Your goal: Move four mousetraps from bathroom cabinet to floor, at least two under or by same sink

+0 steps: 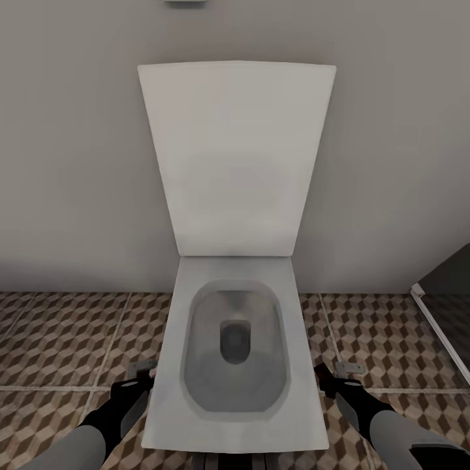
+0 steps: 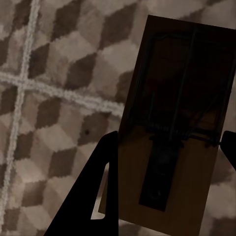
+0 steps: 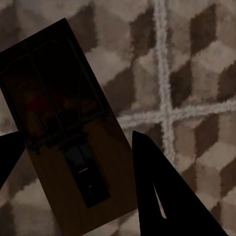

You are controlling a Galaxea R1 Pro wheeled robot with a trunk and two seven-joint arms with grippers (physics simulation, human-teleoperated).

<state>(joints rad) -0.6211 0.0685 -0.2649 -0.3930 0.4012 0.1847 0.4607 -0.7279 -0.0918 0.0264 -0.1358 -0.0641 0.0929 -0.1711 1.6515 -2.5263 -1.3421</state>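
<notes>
Carrying a mousetrap [image 2: 172, 132] pinched in my left jaws [image 2: 167, 157] and another mousetrap [image 3: 64, 132] in my right jaws [image 3: 73, 147], each lengthwise between the fingers above the bathroom floor [image 2: 54, 73], facing the toilet [image 1: 235, 352].

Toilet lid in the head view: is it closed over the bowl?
No. The lid stands raised against the wall, leaving the bowl open.
</notes>
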